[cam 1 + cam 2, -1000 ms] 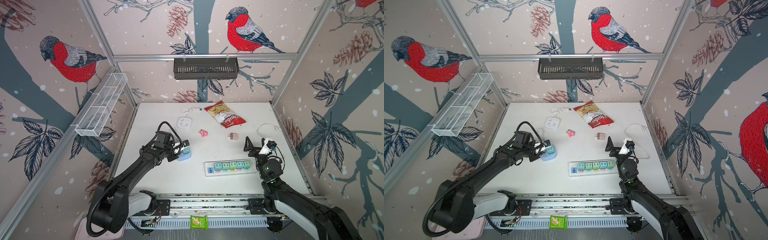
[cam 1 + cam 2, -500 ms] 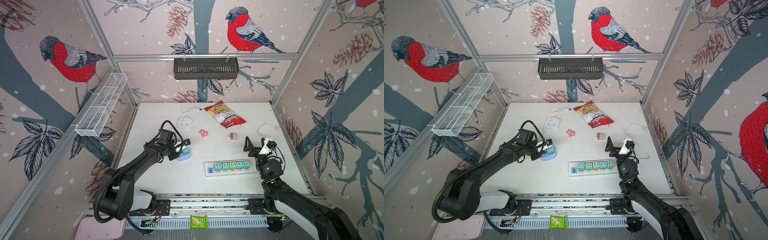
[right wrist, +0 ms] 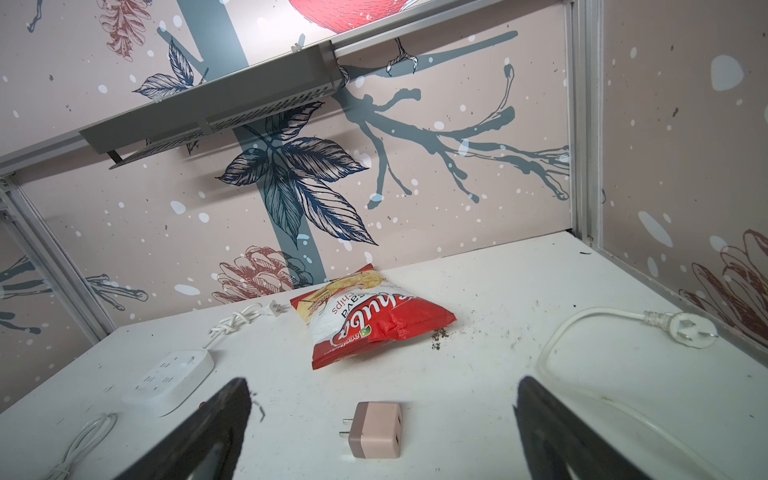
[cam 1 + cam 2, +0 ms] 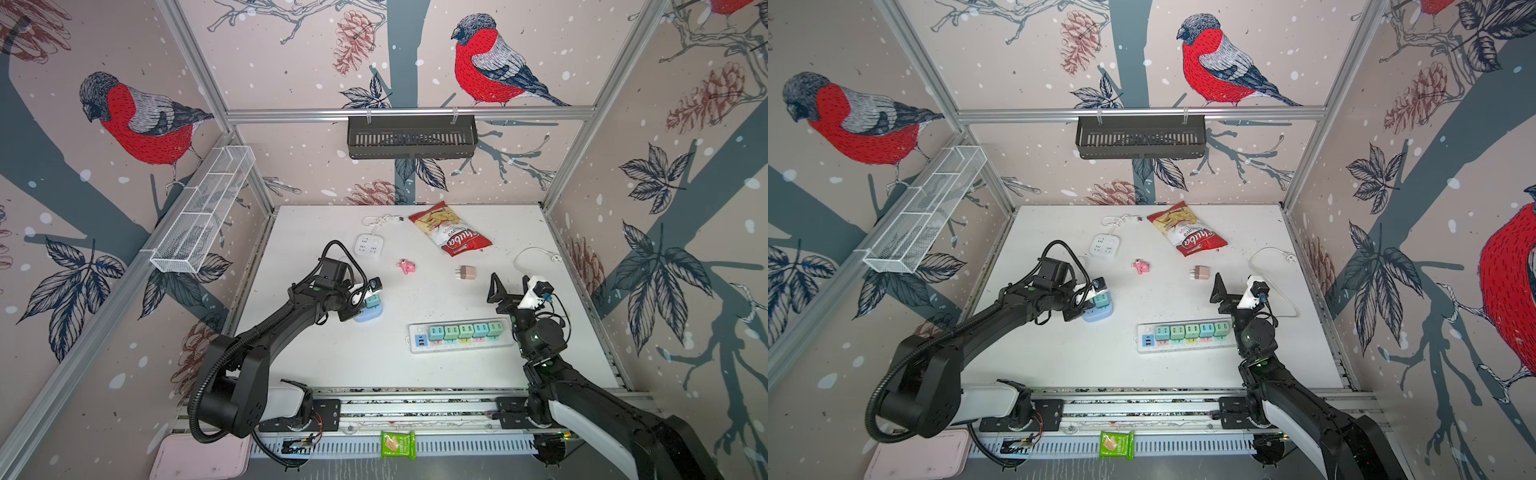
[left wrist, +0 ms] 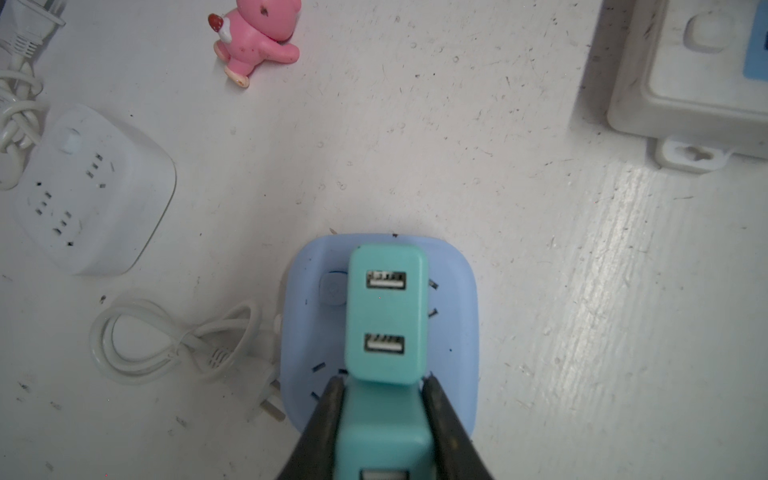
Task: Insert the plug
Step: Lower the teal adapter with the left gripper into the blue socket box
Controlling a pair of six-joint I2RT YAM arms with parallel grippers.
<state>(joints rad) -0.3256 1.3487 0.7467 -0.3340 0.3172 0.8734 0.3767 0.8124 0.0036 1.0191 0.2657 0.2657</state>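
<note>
My left gripper [image 5: 382,380] is shut on a teal plug [image 5: 382,419], held against the top of a light blue socket block [image 5: 453,332]. Just beyond it on that block stands another teal plug [image 5: 386,316] with two USB ports. The prongs are hidden. In both top views this group sits left of centre, the held plug [image 4: 372,300] over the blue block [image 4: 1097,313]. My right gripper [image 3: 384,386] is open above the table, with a pink-beige plug [image 3: 376,430] lying between and beyond its fingers [image 3: 232,403]. In a top view the right gripper [image 4: 510,286] hovers behind the strip's right end.
A white power strip [image 4: 415,341] holds several teal plugs. A white socket cube [image 4: 369,244], a pink toy [image 4: 406,267], a chips bag [image 4: 451,232] and a white cable with a plug [image 4: 536,253] lie farther back. A green packet [image 4: 398,444] sits at the front rail.
The left arm has shifted its elbow and wrist slightly while the teal plug stays over the blue block. The right arm has not moved.
</note>
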